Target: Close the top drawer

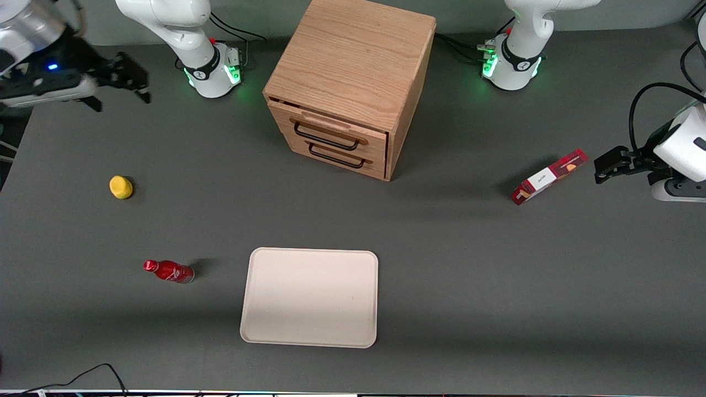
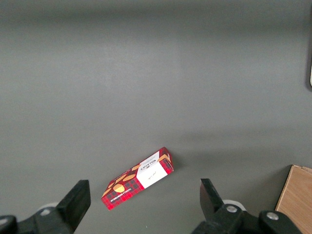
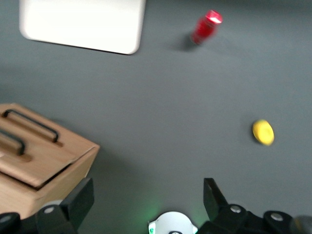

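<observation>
The wooden cabinet (image 1: 353, 71) stands at the back middle of the table. Its top drawer (image 1: 331, 128) sticks out a little from the cabinet front, with a black wire handle (image 1: 325, 138); the lower drawer (image 1: 353, 163) sits flush below it. My right gripper (image 1: 122, 94) hangs open and empty high above the table at the working arm's end, well away from the cabinet. In the right wrist view the open gripper (image 3: 148, 195) is above bare table beside the cabinet (image 3: 58, 183), and the top drawer (image 3: 34, 163) shows with its handle.
A yellow fruit (image 1: 121, 187) and a red bottle (image 1: 168, 271) lie toward the working arm's end. A cream tray (image 1: 310, 296) lies nearer the front camera than the cabinet. A red box (image 1: 547, 176) lies toward the parked arm's end.
</observation>
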Controlling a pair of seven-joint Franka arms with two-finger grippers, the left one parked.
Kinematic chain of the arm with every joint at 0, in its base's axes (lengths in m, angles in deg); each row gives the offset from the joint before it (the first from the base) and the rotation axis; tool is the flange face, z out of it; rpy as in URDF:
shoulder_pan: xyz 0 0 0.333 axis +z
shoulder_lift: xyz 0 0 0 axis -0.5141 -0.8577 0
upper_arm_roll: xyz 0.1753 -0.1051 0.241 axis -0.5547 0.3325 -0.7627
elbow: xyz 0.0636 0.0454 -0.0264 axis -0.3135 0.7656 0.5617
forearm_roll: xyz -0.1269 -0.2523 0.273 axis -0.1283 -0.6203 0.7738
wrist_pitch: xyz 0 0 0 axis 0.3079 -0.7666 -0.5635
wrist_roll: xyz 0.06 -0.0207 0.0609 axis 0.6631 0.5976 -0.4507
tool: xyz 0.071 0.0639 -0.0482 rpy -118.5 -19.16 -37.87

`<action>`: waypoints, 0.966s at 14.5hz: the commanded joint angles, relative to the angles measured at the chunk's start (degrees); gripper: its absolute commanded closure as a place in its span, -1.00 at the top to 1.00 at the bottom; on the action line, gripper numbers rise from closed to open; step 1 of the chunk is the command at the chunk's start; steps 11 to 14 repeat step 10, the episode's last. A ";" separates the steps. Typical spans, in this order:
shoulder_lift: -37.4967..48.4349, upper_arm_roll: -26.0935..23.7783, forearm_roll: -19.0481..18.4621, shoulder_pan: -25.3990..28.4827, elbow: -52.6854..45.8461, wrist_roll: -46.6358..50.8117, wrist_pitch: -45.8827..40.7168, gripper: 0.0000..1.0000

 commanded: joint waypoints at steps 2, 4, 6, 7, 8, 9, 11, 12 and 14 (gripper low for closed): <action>4.90 7.54 -1.06 3.90 13.62 0.27 8.38 1.00; 6.57 7.02 -3.85 3.99 16.63 0.36 10.43 1.00; 5.79 7.28 -4.49 3.99 15.07 0.27 10.52 1.00; 4.92 7.46 -4.49 3.99 14.19 0.27 10.78 1.00; 3.17 7.54 -4.49 3.90 12.00 0.36 10.35 1.00; 1.93 7.63 -4.57 3.90 10.76 0.27 10.25 1.00; 1.48 7.72 -4.57 3.72 10.05 0.36 10.34 1.00; 1.48 7.72 -4.57 3.72 10.05 0.36 10.34 1.00; 1.48 7.72 -4.57 3.72 10.05 0.36 10.34 1.00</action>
